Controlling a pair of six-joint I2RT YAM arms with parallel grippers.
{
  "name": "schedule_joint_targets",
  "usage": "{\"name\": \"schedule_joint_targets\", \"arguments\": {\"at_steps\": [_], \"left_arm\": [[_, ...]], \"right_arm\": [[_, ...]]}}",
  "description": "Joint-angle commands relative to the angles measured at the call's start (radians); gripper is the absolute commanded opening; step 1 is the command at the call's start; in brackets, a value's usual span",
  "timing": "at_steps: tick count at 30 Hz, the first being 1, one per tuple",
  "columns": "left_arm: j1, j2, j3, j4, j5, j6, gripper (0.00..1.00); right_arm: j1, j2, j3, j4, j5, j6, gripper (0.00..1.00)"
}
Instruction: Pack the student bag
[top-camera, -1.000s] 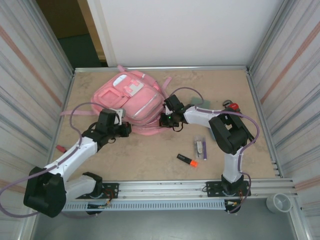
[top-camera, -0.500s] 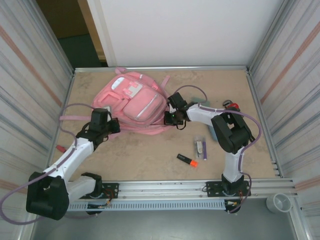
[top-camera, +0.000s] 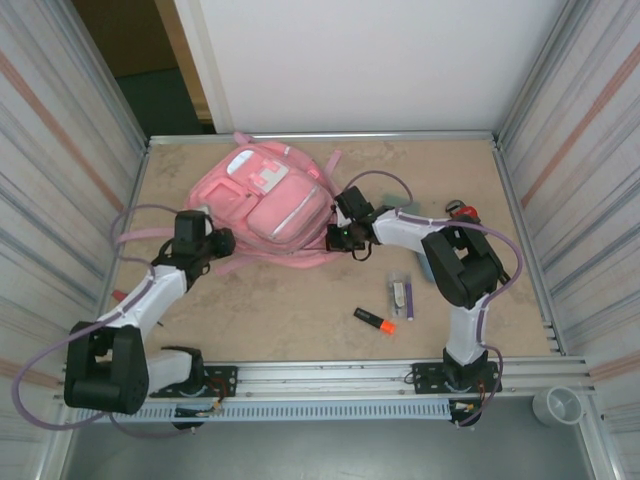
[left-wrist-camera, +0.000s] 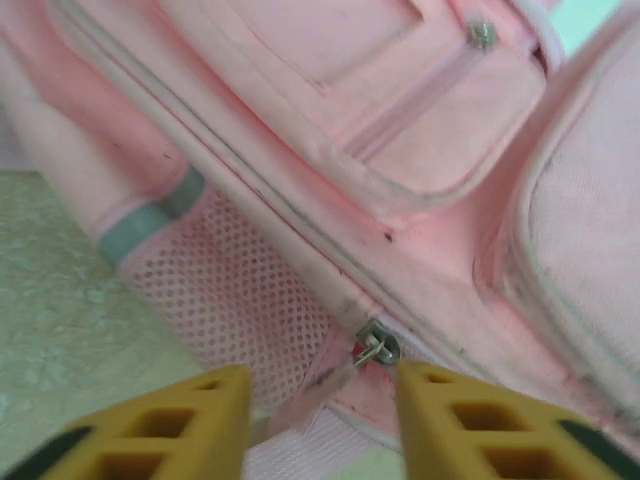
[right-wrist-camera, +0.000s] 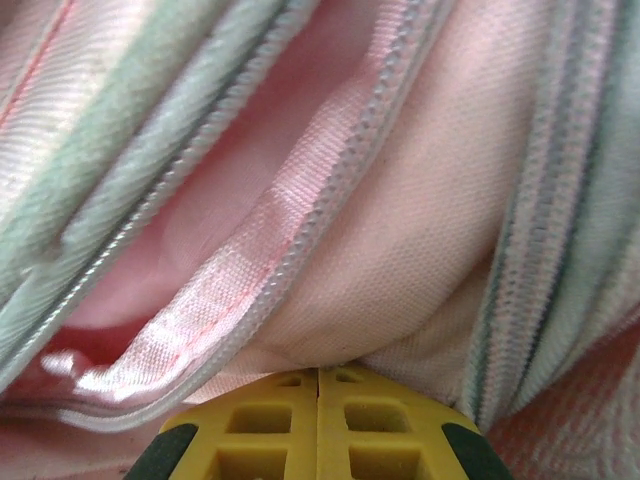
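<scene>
The student bag (top-camera: 268, 205) is a pink backpack lying at the back left of the table. My left gripper (top-camera: 222, 243) is at its near left corner. In the left wrist view the student bag (left-wrist-camera: 400, 150) shows its mesh side pocket (left-wrist-camera: 230, 290) and a silver zip slider (left-wrist-camera: 377, 347). The left gripper (left-wrist-camera: 320, 400) stands open there, with the slider's pink pull tab loose between the yellow fingers. My right gripper (top-camera: 335, 238) is at the bag's near right edge. In the right wrist view it (right-wrist-camera: 318, 372) is shut, pinching a pucker of pink bag fabric (right-wrist-camera: 400, 230) at its tips.
An orange highlighter (top-camera: 375, 321) and a small white and purple item (top-camera: 402, 293) lie on the table near the right arm. A red and black object (top-camera: 463, 211) sits at the right, a small red thing (top-camera: 121, 297) by the left wall. Metal-framed walls enclose the table.
My left gripper has moved left along the bag's near side and opened, letting go of the zip pull. The bag has settled flatter. The right gripper stays shut at the bag's edge.
</scene>
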Motion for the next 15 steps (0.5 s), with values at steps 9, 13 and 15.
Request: {"name": "schedule_joint_targets", "arguments": {"at_steps": [9,13,15], "left_arm": [[-0.387,-0.059,0.008,0.218,-0.025,0.398,0.90],[-0.493,0.129,0.140,0.171,-0.065,0.621,0.94],[-0.505,0.220,0.210,0.124,-0.074,0.674,0.95]], "right_arm": [[-0.044,-0.264,-0.172,0.268,-0.240,0.022,0.21],[-0.098,-0.359,-0.140,0.019,0.062,-0.001,0.28],[-0.131,-0.390,-0.139,-0.062,0.176,-0.025,0.30]]}}
